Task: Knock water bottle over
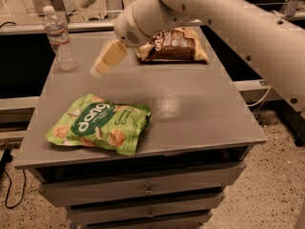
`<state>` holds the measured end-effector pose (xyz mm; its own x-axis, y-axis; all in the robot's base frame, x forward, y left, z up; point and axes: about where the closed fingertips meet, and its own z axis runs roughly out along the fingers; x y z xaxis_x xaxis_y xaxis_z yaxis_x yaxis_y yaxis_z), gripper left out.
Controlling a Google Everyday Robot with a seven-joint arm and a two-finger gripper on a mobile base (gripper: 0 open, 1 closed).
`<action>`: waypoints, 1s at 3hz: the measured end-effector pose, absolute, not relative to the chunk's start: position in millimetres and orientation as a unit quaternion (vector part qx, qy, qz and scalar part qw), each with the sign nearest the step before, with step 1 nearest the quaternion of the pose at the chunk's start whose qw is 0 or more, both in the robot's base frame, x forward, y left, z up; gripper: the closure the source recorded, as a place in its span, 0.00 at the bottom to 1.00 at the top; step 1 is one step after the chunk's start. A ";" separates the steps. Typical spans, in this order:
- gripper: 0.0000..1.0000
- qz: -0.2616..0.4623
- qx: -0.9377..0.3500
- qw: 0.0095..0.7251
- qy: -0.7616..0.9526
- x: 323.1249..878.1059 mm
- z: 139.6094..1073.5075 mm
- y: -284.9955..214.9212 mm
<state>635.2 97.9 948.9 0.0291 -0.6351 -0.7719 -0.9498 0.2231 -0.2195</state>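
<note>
The water bottle point(60, 38) stands upright at the far left corner of the grey table point(190, 104). It is clear and ribbed, with a white cap and a label band. My gripper point(101, 68) hangs over the table's back middle, to the right of the bottle and a little nearer to me, a short gap away from it. The white arm reaches in from the upper right.
A green snack bag point(97, 123) lies flat at the front left of the table. A brown snack bag point(174, 45) lies at the back, right of the gripper and partly behind the arm. Drawers sit below the table's front edge.
</note>
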 end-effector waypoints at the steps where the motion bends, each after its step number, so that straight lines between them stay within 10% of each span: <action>1: 0.00 0.196 -0.585 0.421 0.664 641.7 953.3 107.7; 3: 0.00 0.212 -0.566 0.439 0.665 657.3 944.2 124.9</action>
<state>657.3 124.9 944.2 0.0254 -0.5663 -0.8238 -0.9387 0.2699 -0.2146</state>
